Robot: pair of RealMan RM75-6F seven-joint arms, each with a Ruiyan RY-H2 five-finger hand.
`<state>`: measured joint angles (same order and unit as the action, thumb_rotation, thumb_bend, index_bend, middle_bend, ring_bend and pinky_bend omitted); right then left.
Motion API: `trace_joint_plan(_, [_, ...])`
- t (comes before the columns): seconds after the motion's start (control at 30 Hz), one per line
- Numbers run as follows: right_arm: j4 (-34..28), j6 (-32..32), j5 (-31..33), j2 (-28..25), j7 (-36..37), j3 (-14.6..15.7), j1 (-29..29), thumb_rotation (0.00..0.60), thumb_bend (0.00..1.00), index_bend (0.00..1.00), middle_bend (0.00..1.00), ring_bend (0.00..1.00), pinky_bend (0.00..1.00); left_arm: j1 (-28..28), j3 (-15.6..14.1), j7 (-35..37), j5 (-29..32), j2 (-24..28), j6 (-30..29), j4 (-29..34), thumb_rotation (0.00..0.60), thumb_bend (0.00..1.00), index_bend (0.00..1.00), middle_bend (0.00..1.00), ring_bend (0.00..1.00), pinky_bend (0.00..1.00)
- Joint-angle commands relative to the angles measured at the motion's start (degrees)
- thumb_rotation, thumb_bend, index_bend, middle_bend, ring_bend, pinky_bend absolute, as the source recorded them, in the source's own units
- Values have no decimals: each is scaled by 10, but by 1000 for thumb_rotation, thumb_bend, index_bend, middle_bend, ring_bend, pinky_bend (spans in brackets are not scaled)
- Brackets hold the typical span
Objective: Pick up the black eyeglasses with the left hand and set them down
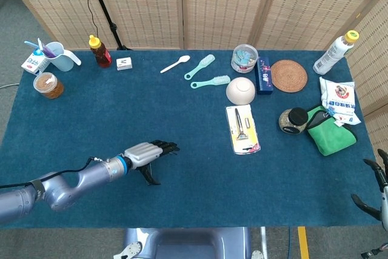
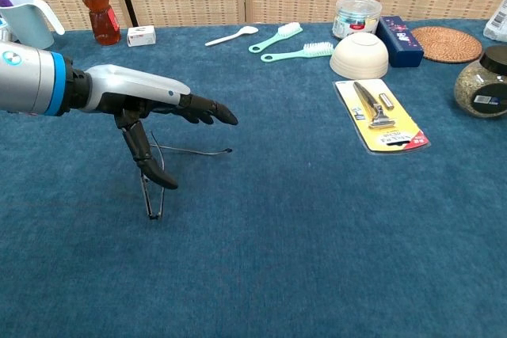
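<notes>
The black eyeglasses lie on the blue counter directly under the left hand, which is spread open and holds nothing, its thumb pointing down beside the frame, whose long axis runs toward the robot.

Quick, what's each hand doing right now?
Left hand: open, above the black eyeglasses, holding nothing.
Right hand: only partly visible at the frame edge; cannot tell.

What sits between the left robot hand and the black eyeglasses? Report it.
Nothing visible. The left robot hand hovers right over the black eyeglasses on the blue table, thumb reaching down beside the frame.
</notes>
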<state>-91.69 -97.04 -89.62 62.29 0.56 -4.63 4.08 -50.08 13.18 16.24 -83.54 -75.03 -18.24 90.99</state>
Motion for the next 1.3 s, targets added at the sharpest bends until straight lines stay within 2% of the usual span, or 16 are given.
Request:
trace_joint_plan(0.03, [1,0,-1,1,1,0,-1,600,42,217,84,104,234,9,-31,-130,-24,1,-70,-31,502,153,105,0,0,0])
trace_joint_plan(0.13, [1,-1,-2,1,1,0,0,600,42,218,84,104,234,16,-40,-201,-2,-8,-93,-43,490,153,107,0,0,0])
trace_joint_plan(0.27, [1,-2,-1,1,1,0,1,600,42,217,83,104,234,17,-47,-243,31,-15,-98,-47,487,152,115,0,0,0])
trace_joint_plan(0.4, [-1,-7,0,-1,0,0,5,600,42,217,83,104,234,9,-61,-323,80,-30,-113,-62,487,154,128,0,0,0])
trace_joint_plan(0.6, [-2,-9,1,-2,0,1,7,600,42,217,84,104,234,-1,-83,-401,144,-40,-132,-54,485,152,156,0,0,0])
trace_joint_plan(0.8, [-1,-11,2,-2,1,0,9,600,42,216,84,104,234,-16,-98,-430,191,-46,-137,-46,488,154,159,0,0,0])
trace_joint_plan(1.0, [2,-12,4,-3,5,1,11,600,42,217,84,104,234,-27,-110,-448,209,-54,-152,-41,486,152,163,0,0,0])
trace_joint_plan(1.3, [5,-16,7,-3,11,0,16,600,42,216,84,104,234,-37,-129,-475,234,-73,-178,-47,489,174,257,0,0,0])
